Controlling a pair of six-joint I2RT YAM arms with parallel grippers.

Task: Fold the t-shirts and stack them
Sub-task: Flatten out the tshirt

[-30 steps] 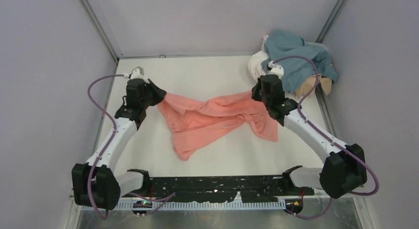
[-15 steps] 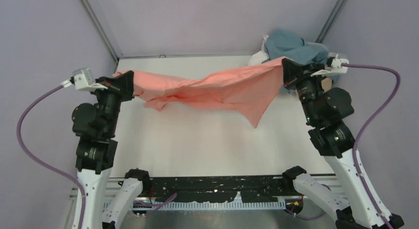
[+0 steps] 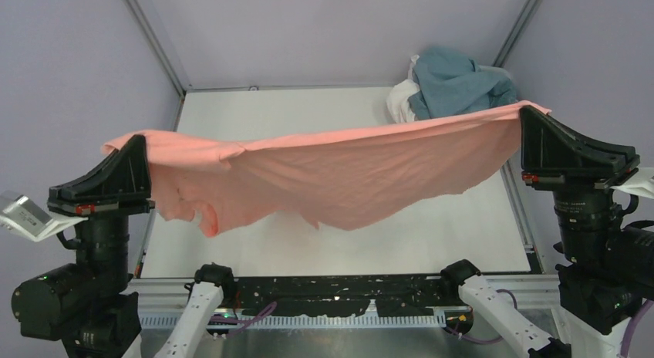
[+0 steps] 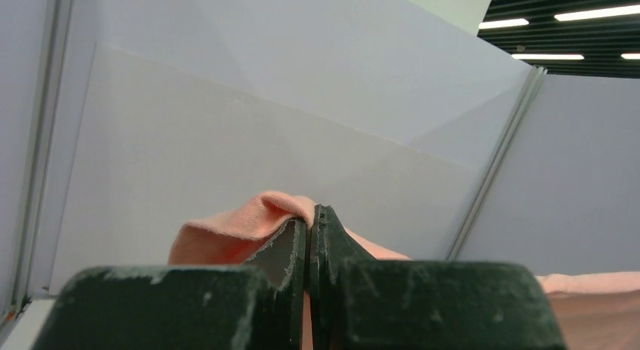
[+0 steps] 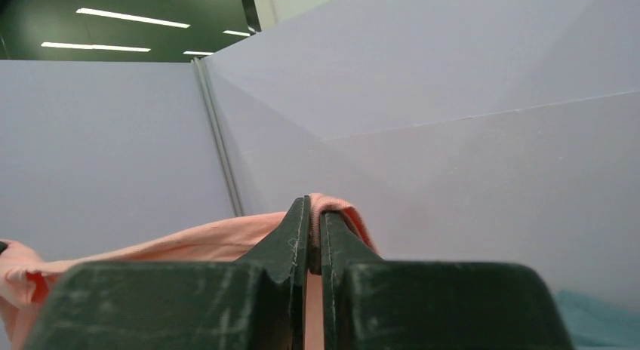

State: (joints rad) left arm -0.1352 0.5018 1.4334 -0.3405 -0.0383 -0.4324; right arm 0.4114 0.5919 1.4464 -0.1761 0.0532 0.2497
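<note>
The salmon-pink t-shirt (image 3: 347,165) hangs stretched in the air high above the table, held at both ends. My left gripper (image 3: 141,144) is shut on its left corner, whose cloth (image 4: 249,222) pokes out over the closed fingers in the left wrist view. My right gripper (image 3: 526,115) is shut on its right corner, and pink cloth (image 5: 204,241) shows beside the closed fingers in the right wrist view. The teal-blue t-shirt (image 3: 455,84) lies crumpled on a pile at the far right corner, with the white t-shirt (image 3: 399,102) under it. The tan t-shirt is hidden.
The white table (image 3: 308,115) lies below the hanging shirt. Grey enclosure walls (image 3: 332,26) stand at the back and both sides. The arm bases and a black rail (image 3: 332,288) run along the near edge.
Both arms have risen and drawn apart toward the near edge. The pink shirt went from a heap on the table to hanging spread between the two grippers.
</note>
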